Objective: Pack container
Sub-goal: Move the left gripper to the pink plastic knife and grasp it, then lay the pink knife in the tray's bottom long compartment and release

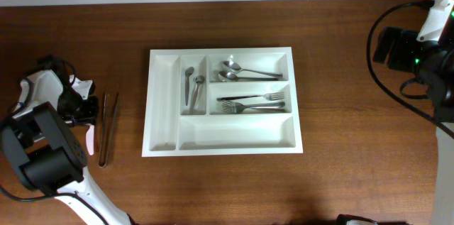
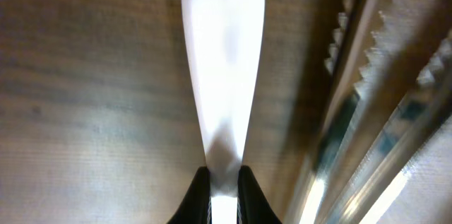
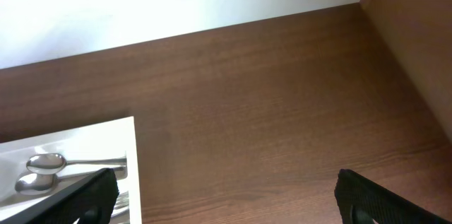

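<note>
The white container lies in the middle of the table. It holds two small spoons, two larger spoons and forks; its bottom and left compartments are bare. My left gripper is low over the table left of the container, shut on a white utensil handle that also shows in the overhead view. Metal tongs lie just right of it, and their serrated ends show in the left wrist view. My right gripper is open and empty, beyond the container's far right corner.
The table is dark brown wood. A white wall or floor edge runs along the table's far side. My right arm and its black cables hang at the far right.
</note>
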### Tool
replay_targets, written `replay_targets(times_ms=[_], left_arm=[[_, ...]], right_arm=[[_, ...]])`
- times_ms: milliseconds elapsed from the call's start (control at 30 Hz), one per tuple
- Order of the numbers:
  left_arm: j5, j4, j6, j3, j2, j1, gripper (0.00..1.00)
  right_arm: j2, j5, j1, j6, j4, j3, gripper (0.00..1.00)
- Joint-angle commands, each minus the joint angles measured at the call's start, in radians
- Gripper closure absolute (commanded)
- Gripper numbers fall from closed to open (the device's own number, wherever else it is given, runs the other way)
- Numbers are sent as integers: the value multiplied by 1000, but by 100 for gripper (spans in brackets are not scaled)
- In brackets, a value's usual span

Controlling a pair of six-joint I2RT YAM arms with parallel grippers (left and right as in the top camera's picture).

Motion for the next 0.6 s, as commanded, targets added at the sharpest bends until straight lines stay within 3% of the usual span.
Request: replay_targets(times_ms=[0, 233, 333, 467, 567], left_arm=[[-3, -92, -3, 137, 7, 3, 98], [12, -397, -48, 550, -19, -52, 98], [93, -461, -88, 685, -32, -112, 98], [240, -453, -102, 739, -46, -213, 98], [269, -454, -113, 739, -41, -334, 98]], right_arm=[[-2, -3, -4, 8, 3, -2, 1], [-2, -3, -4, 8, 3, -2, 2], [-2, -2, -4, 8, 3, -2, 1], [-2, -3, -4, 8, 3, -2, 1], [-2, -3, -4, 8, 3, -2, 1]])
